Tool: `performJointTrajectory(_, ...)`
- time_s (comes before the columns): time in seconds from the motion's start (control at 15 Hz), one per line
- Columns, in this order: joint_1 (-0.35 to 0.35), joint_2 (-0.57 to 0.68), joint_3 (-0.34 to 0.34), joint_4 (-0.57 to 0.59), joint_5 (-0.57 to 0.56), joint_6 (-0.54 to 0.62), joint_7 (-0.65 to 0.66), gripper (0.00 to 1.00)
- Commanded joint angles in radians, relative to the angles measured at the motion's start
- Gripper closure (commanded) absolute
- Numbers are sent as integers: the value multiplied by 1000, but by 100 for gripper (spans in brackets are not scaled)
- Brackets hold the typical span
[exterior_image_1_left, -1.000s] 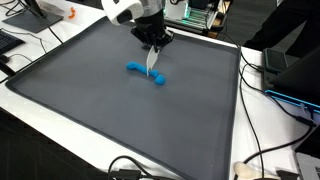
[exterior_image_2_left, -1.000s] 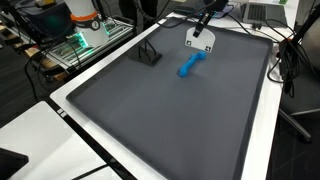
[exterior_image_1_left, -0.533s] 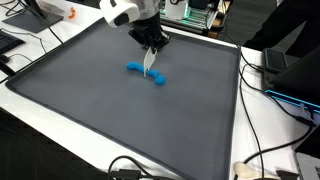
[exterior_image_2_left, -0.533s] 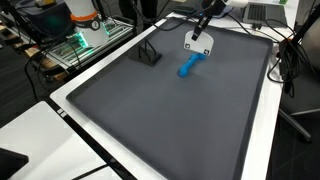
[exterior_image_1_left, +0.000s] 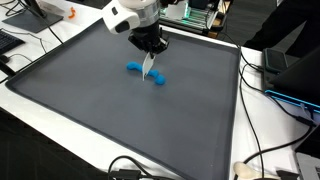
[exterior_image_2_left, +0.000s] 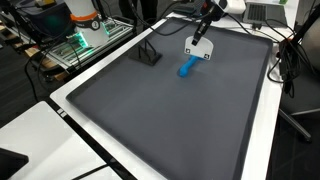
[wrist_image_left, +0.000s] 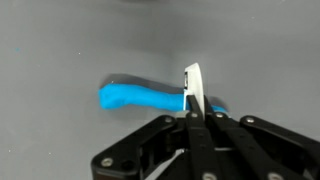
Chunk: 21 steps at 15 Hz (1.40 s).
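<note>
A thin white flat piece (wrist_image_left: 192, 85) stands on edge between my fingers, and my gripper (wrist_image_left: 192, 112) is shut on it. In both exterior views the white piece (exterior_image_1_left: 150, 66) (exterior_image_2_left: 198, 50) hangs from the gripper (exterior_image_1_left: 150, 50) (exterior_image_2_left: 203, 33) just above a blue curved object (exterior_image_1_left: 135, 70) (exterior_image_2_left: 187, 68). The blue object (wrist_image_left: 140, 98) lies flat on the dark grey mat (exterior_image_1_left: 100, 110), partly hidden behind the white piece in the wrist view. I cannot tell whether the white piece touches it.
A small black stand (exterior_image_2_left: 150, 55) sits on the mat (exterior_image_2_left: 150, 120) near its far edge. White table borders frame the mat, with cables (exterior_image_1_left: 130, 168), electronics and an orange item (exterior_image_1_left: 62, 12) around the outside.
The gripper has shifted and turned slightly with the white piece, which now hangs more tilted. The blue object has not moved.
</note>
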Motion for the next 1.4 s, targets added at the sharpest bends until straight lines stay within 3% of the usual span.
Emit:
performJointTrajectory(0.0, 6, 4, -8, -25, -28, 35, 10, 99)
performJointTrajectory(1.33, 20, 76, -12, -5, -75, 75, 13, 99)
